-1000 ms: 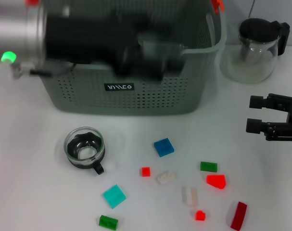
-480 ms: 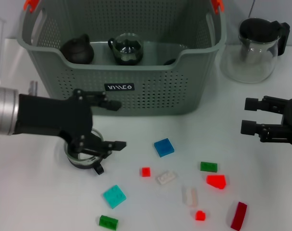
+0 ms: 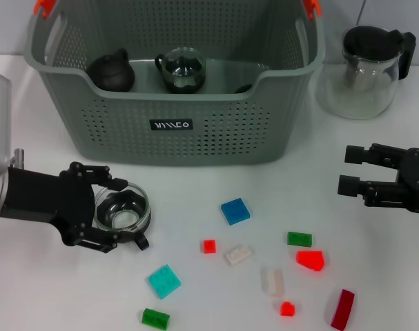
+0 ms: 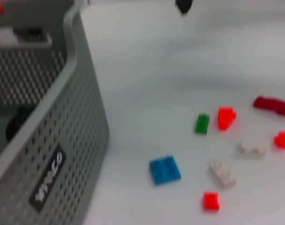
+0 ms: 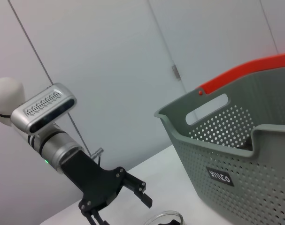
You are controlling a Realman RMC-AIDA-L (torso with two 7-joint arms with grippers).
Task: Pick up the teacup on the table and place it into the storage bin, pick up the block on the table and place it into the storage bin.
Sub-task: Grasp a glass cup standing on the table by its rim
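**Claw closing in on a glass cup, with little room for error**

White bench (image 3: 195, 186) all round, with the storage bin (image 3: 174, 138) at the back and a glass pitcher (image 3: 366, 69) beside it on the robot's right. The bin already holds a dark teapot (image 3: 111, 70) and a glass pot (image 3: 183, 69).

The teacup (image 3: 121, 214) sits on the bench in front of the bin, toward the robot's left, its handle pointing toward the near edge. The left claw (image 3: 107, 210) lies low at the cup's left side, fingers spread so one is behind the rim and one in front of it; it has not clamped on anything yet. I can't tell whether the fingers touch the glass.

The risks, as I judge them: the cup is round, smooth glass, so a squeeze that lands off centre could squirt it sideways or tip it. Pushing on before the fingers close would shove it toward the blue block (image 3: 235, 210) and the red block (image 3: 208, 245). A lift too low would knock it on the bin's front wall, and a careless drop could strike the pots inside.

The right claw (image 3: 351, 171) hovers spread and empty over the bench on the robot's right, below the pitcher and well apart from the cup.
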